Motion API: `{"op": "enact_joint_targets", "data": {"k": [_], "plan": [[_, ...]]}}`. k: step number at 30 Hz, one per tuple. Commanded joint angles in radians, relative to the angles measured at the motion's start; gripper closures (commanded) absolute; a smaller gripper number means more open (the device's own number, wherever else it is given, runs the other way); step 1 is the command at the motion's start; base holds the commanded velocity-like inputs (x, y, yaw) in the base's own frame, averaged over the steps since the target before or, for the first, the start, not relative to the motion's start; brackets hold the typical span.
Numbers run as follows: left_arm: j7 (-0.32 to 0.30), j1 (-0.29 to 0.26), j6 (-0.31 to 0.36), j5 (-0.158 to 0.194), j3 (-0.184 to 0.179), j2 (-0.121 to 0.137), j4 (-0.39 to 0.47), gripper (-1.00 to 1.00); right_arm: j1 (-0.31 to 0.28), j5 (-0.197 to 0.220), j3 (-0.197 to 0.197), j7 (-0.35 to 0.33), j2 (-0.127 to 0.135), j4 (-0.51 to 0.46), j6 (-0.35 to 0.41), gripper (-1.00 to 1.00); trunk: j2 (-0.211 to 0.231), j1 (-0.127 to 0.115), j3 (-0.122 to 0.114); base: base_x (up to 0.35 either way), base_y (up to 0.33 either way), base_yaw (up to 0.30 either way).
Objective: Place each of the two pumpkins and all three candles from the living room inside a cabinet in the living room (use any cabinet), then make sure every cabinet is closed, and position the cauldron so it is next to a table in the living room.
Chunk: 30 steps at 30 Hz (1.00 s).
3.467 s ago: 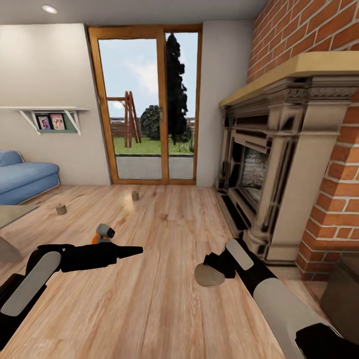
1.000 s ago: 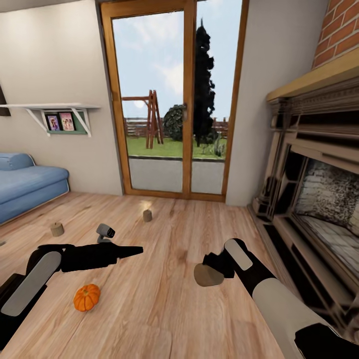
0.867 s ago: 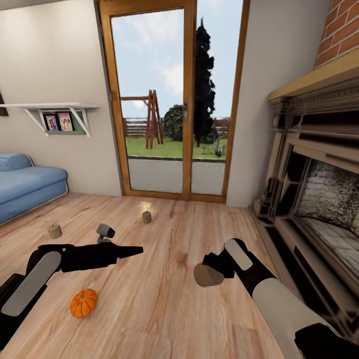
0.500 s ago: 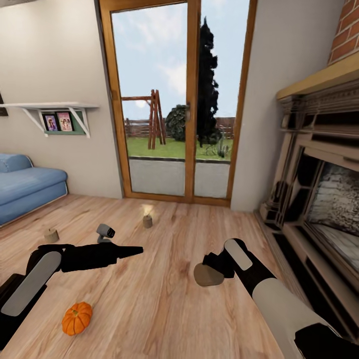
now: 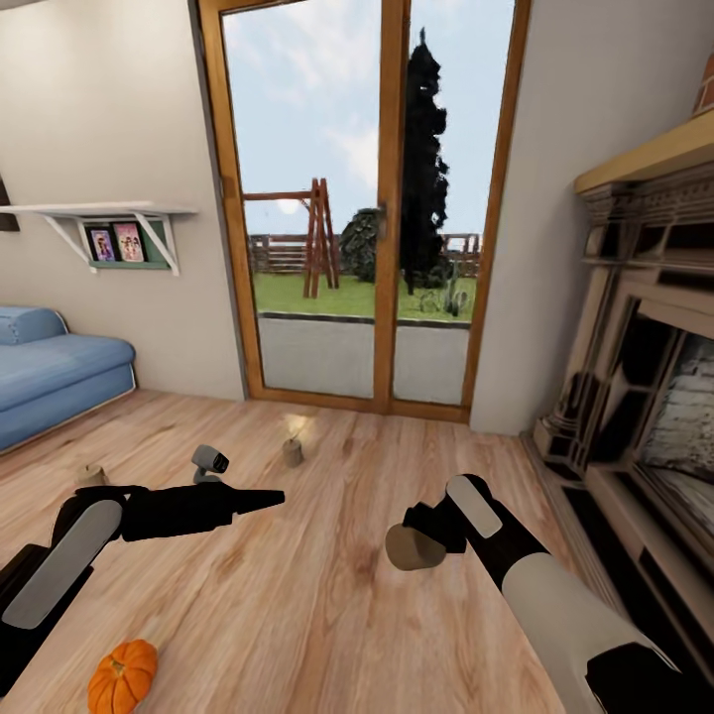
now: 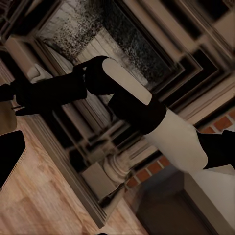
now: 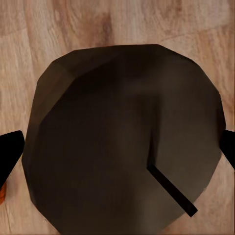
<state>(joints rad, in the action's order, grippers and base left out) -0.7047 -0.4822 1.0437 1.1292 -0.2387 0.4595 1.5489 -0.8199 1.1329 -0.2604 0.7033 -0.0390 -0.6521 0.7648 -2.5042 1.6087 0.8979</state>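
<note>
Along the left edge of the head view a blue sofa (image 5: 55, 372) sits under a white wall shelf (image 5: 99, 230) with framed pictures. At the bottom left corner, on the wooden floor (image 5: 297, 605), lies an orange pumpkin (image 5: 121, 676), partly cut by the frame edge. Just above it the left arm reaches across, its left claw (image 5: 260, 498) open with the fingers wide apart and nothing between them. A grey-beige candle (image 5: 90, 475) peeks out just behind that arm, and a second candle (image 5: 292, 453) stands further off, near the glass doors (image 5: 362, 218), well apart from both arms. Toward the centre right, the right claw (image 5: 412, 540) grips a third candle (image 5: 415, 547) held above the floor. The fireplace (image 5: 645, 397) runs down the right edge.

The right wrist view adds what the head view hides: that candle's dark round end with its wick (image 7: 171, 193), a black finger (image 7: 11, 154) at each side, and bare planks behind. The left wrist view looks across at the right arm (image 6: 127, 105) against the fireplace surround.

Open floor stretches between the two arms and on to the doors; the fireplace hearth closes off the right side.
</note>
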Motion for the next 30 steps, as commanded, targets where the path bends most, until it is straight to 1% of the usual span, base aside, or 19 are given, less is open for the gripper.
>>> {"op": "enact_joint_targets", "data": {"k": [1, 16, 21, 30], "plan": [[-0.003, -0.001, 0.004, 0.000, -0.001, 0.001, 0.000, -1.00, -0.001, 0.011, -0.003, 0.011, 0.001, -0.001, -0.002, 1.00, 0.000, 0.000, 0.001, 0.314, -0.144, 0.001], [-0.001, -0.001, 0.004, 0.000, -0.001, 0.000, -0.001, -1.00, -0.001, 0.011, -0.005, 0.011, 0.000, -0.001, -0.005, 1.00, 0.000, 0.000, 0.001, 0.313, -0.144, 0.013], [-0.001, -0.001, 0.004, 0.000, -0.002, 0.000, -0.001, -1.00, -0.001, 0.011, -0.006, 0.011, -0.001, -0.001, -0.006, 1.00, 0.000, 0.000, -0.002, 0.313, -0.144, 0.196], [-0.001, -0.001, 0.004, 0.000, -0.002, 0.000, -0.001, -1.00, -0.001, 0.011, -0.006, 0.011, -0.001, -0.001, -0.006, 1.00, 0.000, 0.000, -0.008, 0.313, -0.144, 0.254]]}}
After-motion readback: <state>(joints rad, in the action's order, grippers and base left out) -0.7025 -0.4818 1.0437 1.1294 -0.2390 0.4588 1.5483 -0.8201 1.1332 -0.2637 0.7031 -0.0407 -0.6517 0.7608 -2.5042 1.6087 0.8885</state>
